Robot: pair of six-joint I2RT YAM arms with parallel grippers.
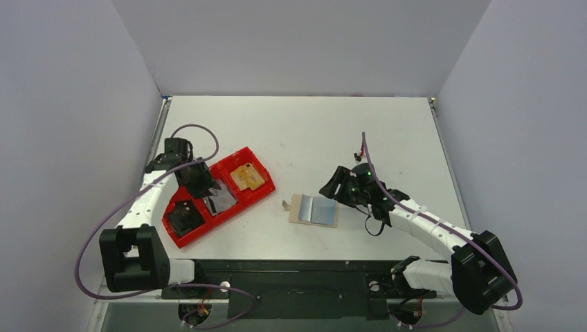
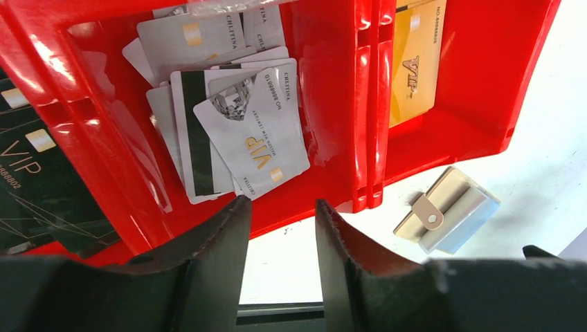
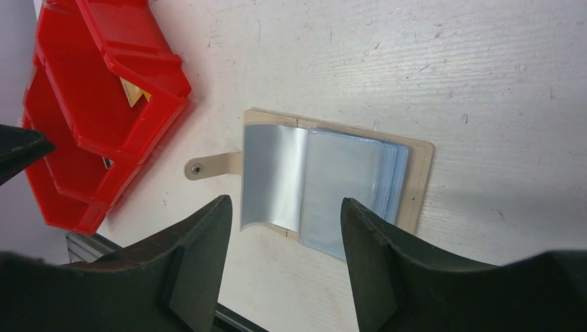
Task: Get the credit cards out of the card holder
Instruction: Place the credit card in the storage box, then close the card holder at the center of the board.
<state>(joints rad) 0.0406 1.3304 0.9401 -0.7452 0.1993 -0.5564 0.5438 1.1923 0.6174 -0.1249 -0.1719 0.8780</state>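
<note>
The card holder point(image 1: 315, 209) lies open and flat on the table point(image 1: 311, 131), a little toward the near edge and roughly midway between the two arms. Bare tabletop surrounds it on every side. The widest open stretch runs to the far edge, and the strip between it and the near edge is narrower. Its small tab point(image 3: 208, 166) sticks out toward the red tray point(image 1: 228, 216), which sits apart from it, with a gap of table between them.

The holder is tan with a thin border. Inside it, clear sleeves fan out: the page by the tab shines silvery grey and curls up slightly at its free edge, while the other side shows a pale blue stack. I cannot tell whether cards sit inside the sleeves.

The right gripper point(image 3: 284, 228) hovers above the holder's edge with its fingers spread and nothing between them, not touching the sleeves.

The tray lies diagonally near the table's left edge and has three compartments. The middle one holds a loose pile of white-grey cards point(image 2: 253, 135) printed "VIP", the far one a gold card point(image 2: 414, 62), and the near one black cards point(image 2: 34, 187). The left gripper point(image 2: 277, 214) hangs over the middle compartment, spread and empty.
</note>
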